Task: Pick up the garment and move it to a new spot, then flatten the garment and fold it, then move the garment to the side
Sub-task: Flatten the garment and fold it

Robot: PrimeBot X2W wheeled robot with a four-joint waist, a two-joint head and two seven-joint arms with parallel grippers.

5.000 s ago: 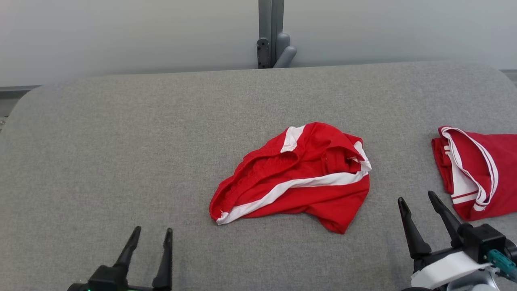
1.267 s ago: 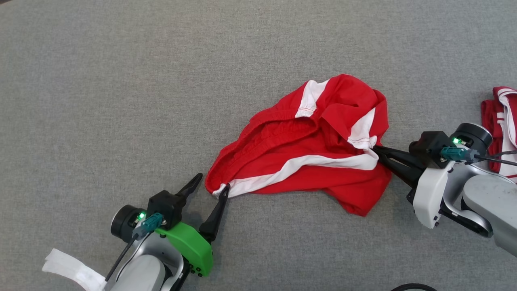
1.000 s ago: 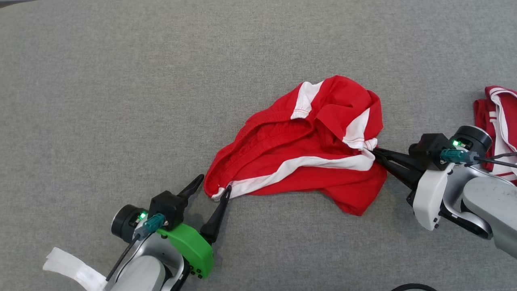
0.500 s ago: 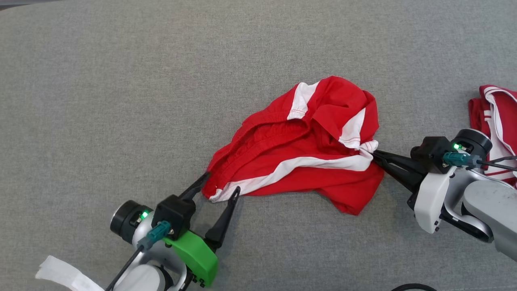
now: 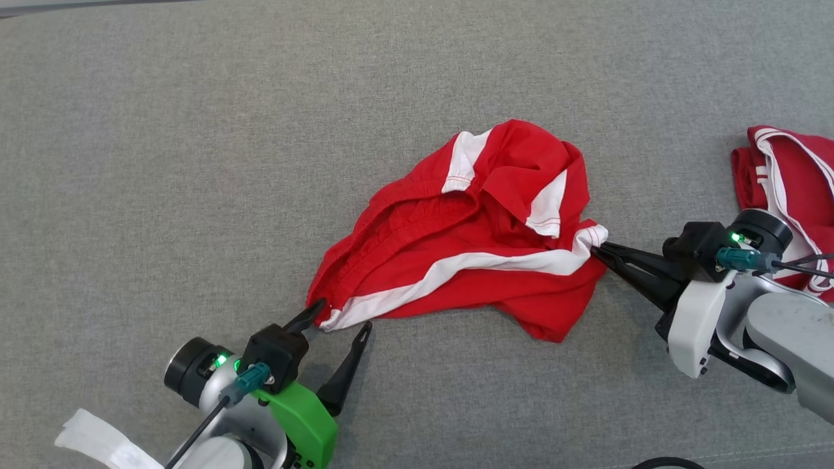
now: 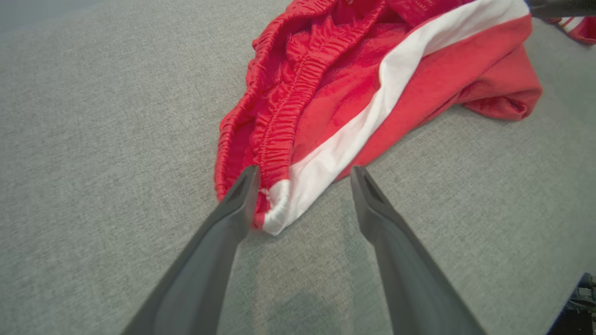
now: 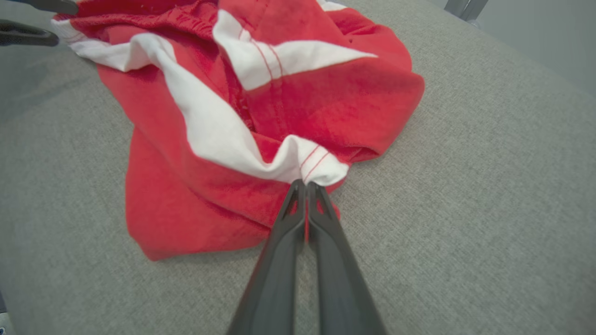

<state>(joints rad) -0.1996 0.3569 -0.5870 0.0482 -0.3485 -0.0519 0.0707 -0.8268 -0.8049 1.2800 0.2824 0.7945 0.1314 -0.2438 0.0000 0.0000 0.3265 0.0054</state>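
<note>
The garment point(image 5: 456, 254) is a pair of red shorts with white side stripes, lying crumpled in the middle of the grey surface. My right gripper point(image 5: 594, 247) comes in from the right, shut on the white hem corner of the garment point(image 7: 195, 139); its tips point(image 7: 305, 184) pinch that cloth. My left gripper point(image 5: 343, 315) stands open at the garment's lower left. In the left wrist view its fingers point(image 6: 305, 170) straddle the waistband corner of the garment point(image 6: 354, 88), with the left finger against the cloth.
A second red and white garment point(image 5: 782, 169) lies at the right edge, behind my right wrist. The grey fabric surface point(image 5: 195, 163) stretches wide to the left and front. A white strip point(image 5: 104, 443) hangs by my left arm.
The view has shifted a little. My right gripper, still shut, has drawn the hem corner slightly out of the heap. My left gripper stays open and has shifted slightly beside the waistband corner.
</note>
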